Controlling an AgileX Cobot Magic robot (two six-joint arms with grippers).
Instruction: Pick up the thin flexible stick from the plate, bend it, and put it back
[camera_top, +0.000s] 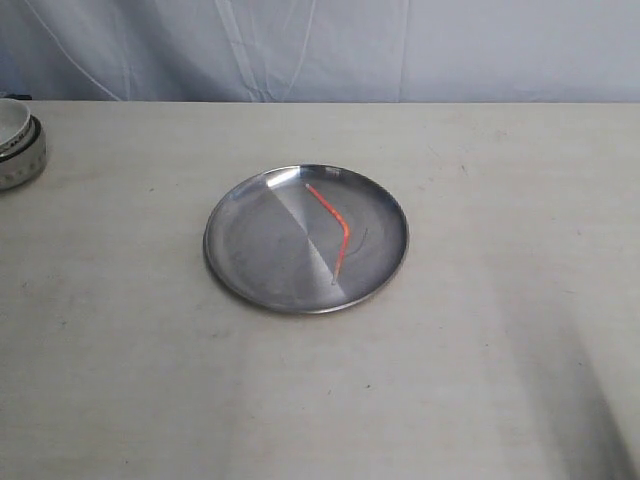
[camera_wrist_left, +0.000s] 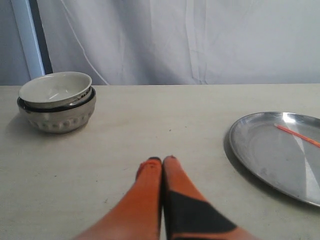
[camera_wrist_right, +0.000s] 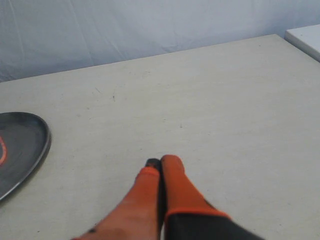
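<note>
Stick lies bent in the plate on the desk. Left gripper and right gripper both have fingers pressed together, empty.

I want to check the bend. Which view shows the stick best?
The exterior view: the whole stick, bend included, lies on the plate. The left wrist view shows one straight part; the right wrist view, only a sliver.

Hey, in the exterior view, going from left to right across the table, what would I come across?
white bowl at the left edge → plate near the middle → stick, bent, lying on the plate's right half
</note>
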